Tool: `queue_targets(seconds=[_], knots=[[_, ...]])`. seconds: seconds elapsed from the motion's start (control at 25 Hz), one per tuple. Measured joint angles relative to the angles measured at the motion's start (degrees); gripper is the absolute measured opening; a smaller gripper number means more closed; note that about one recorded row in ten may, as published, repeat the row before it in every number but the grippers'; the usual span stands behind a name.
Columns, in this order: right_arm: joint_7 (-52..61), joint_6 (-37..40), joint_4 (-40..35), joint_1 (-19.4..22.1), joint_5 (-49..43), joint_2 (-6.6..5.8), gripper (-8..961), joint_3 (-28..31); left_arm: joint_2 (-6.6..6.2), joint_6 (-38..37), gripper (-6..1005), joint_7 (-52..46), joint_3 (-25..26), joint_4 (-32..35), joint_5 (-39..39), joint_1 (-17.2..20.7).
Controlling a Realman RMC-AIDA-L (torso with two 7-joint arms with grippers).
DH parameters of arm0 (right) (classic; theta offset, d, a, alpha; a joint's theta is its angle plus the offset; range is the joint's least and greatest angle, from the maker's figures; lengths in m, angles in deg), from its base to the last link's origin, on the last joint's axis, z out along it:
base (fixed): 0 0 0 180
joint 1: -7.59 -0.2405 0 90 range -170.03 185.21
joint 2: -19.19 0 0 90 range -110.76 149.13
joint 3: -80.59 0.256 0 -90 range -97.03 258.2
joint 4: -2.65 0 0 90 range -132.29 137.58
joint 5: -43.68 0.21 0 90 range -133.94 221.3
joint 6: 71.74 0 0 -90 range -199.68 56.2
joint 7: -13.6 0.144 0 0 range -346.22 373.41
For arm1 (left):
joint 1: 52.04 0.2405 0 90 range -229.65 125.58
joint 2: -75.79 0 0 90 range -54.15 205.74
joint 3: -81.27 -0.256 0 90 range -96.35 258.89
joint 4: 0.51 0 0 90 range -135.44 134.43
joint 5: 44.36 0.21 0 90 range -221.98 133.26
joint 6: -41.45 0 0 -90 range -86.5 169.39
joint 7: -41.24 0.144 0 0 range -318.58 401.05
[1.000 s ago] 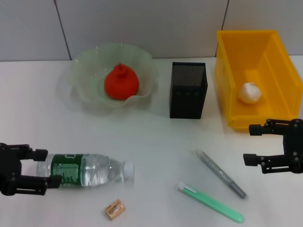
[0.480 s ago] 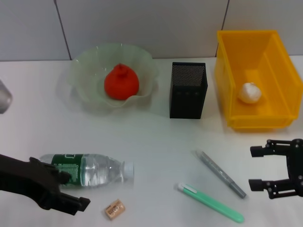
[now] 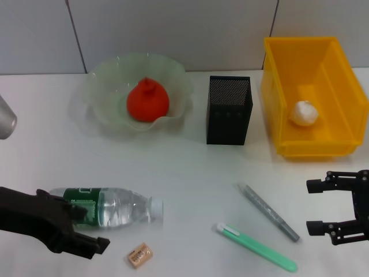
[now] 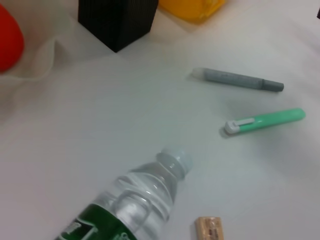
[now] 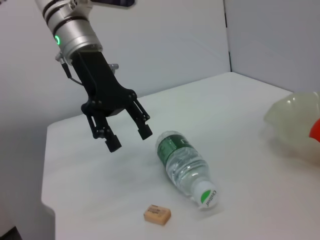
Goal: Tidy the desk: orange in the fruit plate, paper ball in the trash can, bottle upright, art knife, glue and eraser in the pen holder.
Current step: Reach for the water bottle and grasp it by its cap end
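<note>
White table (image 3: 184, 167) meets a pale grey wall (image 3: 173, 29) — thin dark seams

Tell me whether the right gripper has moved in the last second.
Yes. The right gripper, open, has dropped toward the near table edge, away from the trash can whose front lip it was level with; it holds nothing.

You're looking at what is probably a lab or test bench dressed as an office desk: a bare white table (image 3: 184, 167) fills the frame, plain grey wall panels (image 3: 173, 29) run across the top, and a black mesh pen holder (image 3: 229, 109) stands mid-frame.
</note>
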Motion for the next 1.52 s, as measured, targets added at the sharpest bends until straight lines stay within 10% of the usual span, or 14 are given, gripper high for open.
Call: queue_targets(seconds=[0.4, 0.8, 1.52], knots=[[0.98, 0.5, -0.32, 0.23, -0.05, 0.36, 835, -0.39, -0.1, 3.34, 819, 4.26, 0.3, 0.34, 0.32, -2.59], [0.96, 0.61, 0.04, -0.03, -0.06, 0.45, 835, -0.44, 0.2, 14.22, 817, 6.18, -19.89, -4.11, 11.07, -10.91], [0.96, 0.16, 0.42, -0.77, -0.17, 0.85, 833, -0.52, 0.61, 21.01, 815, 6.98, -32.68, -16.68, 21.13, -21.07]])
